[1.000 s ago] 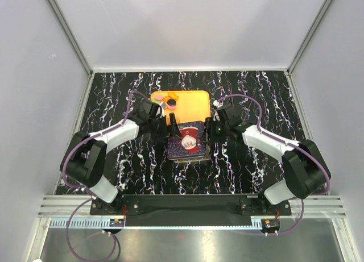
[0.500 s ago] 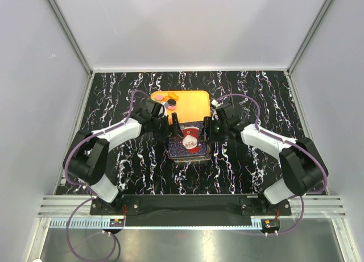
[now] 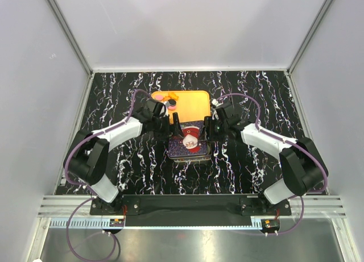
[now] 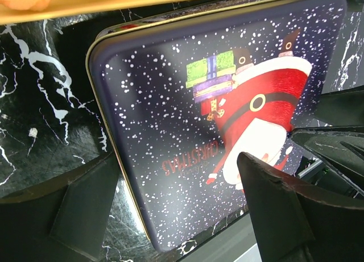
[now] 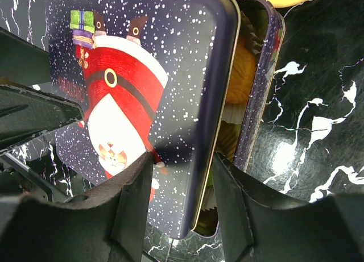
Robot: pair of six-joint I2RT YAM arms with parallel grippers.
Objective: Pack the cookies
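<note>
A dark blue tin lid with a Santa picture (image 3: 188,140) lies tilted over its tin base (image 5: 263,80). Orange cookies in paper cups (image 5: 241,74) show inside the tin through the gap. My right gripper (image 5: 183,208) is part open over the lid's right edge, with one finger on top and one inside the tin. It also shows in the top view (image 3: 208,128). My left gripper (image 4: 179,211) is open wide and straddles the lid's left edge; it also shows in the top view (image 3: 174,124). A few loose cookies, one black (image 3: 171,103), one pink (image 3: 161,99), lie on the orange tray (image 3: 193,103).
The orange tray stands just behind the tin on the black marbled table (image 3: 256,159). Its front edge shows at the top of the left wrist view (image 4: 142,1). Grey walls close in the table on three sides.
Both grippers have hardly moved, the left one slightly to the right. The lid has hardly moved.
</note>
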